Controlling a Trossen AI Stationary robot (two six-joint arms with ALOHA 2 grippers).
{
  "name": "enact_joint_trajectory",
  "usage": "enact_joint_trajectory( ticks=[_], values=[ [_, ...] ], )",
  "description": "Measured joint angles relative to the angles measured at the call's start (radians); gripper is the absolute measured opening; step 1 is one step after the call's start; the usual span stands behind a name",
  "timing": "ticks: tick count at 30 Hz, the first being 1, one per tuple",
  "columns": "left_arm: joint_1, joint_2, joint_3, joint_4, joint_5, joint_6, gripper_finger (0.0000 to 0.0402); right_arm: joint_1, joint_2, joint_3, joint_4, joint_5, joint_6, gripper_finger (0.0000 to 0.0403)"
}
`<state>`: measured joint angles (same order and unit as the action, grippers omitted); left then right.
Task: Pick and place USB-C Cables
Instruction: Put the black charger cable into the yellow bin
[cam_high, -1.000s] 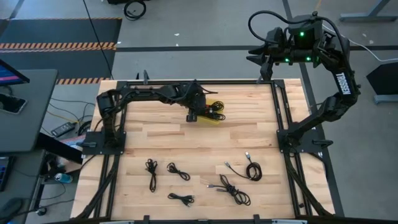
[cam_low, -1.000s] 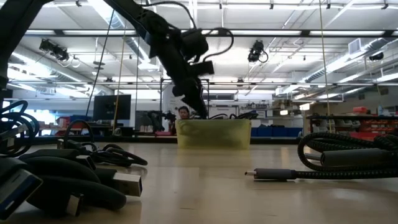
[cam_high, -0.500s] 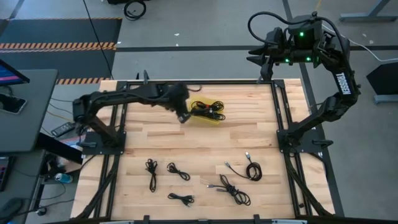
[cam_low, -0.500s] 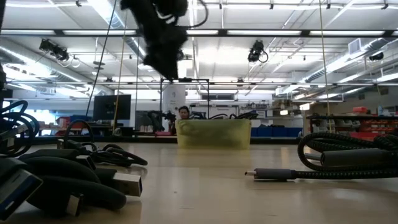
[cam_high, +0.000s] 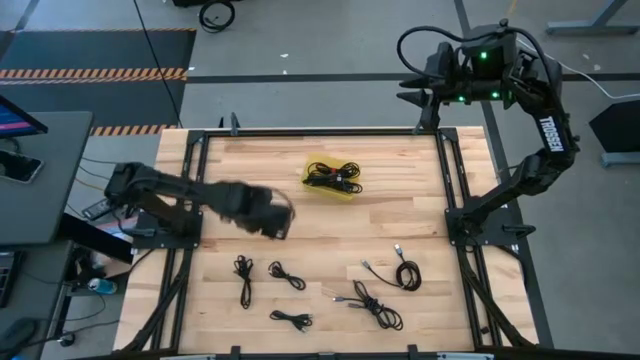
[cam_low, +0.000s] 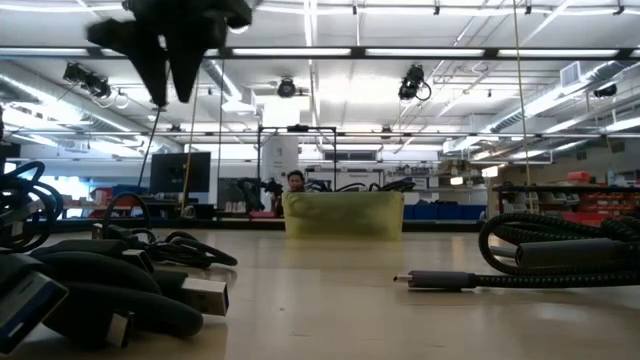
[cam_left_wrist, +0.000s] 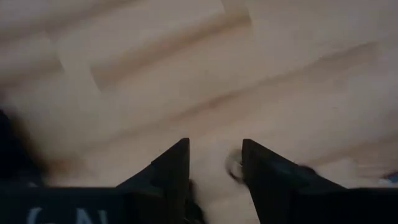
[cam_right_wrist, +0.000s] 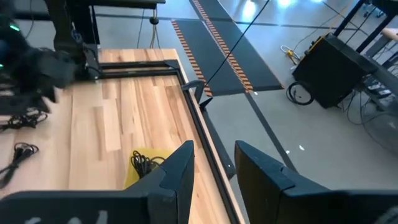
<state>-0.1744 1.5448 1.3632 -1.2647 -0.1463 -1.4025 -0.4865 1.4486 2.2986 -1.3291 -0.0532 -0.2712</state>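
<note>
Left end effector hovering released over bare wood; cables lying in the tray and along the near edge.
The left wrist view is showing the left end effector (cam_left_wrist: 214, 163) parted and gripping nothing, which the overhead blur (cam_high: 272, 213) hides. The right end effector (cam_right_wrist: 212, 163) is idling released beyond the far corner. Cables (cam_high: 334, 176) are filling the yellow tray (cam_high: 347, 195); others (cam_high: 378, 306) are lying on the surface (cam_high: 400, 215). The low view is revealing a workshop behind.

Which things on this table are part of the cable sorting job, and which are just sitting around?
Part of the job:
- loose USB-C cables on the table's near half
- cables already in the yellow tray
- left gripper, open and empty over bare wood
- right gripper, parked off the table's far right corner

Just lying about:
- black cart on the floor
- desk beside the table
</note>
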Motion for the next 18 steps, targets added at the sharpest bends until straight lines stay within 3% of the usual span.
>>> enact_joint_trajectory(
  ticks=[10,14,18],
  values=[
    [-0.319,0.020,0.000,-0.022,0.036,-0.696,0.0156,-0.009,0.012,0.000,-0.006,0.000,-0.073,0.0121],
    [-0.378,0.068,0.000,-0.041,0.111,-0.791,0.0147,-0.009,0.026,0.000,-0.004,0.000,-0.089,0.0121],
    [-0.384,0.116,0.000,-0.048,0.110,-0.779,0.0143,-0.009,0.046,0.000,-0.005,0.000,-0.091,0.0121]
  ],
)
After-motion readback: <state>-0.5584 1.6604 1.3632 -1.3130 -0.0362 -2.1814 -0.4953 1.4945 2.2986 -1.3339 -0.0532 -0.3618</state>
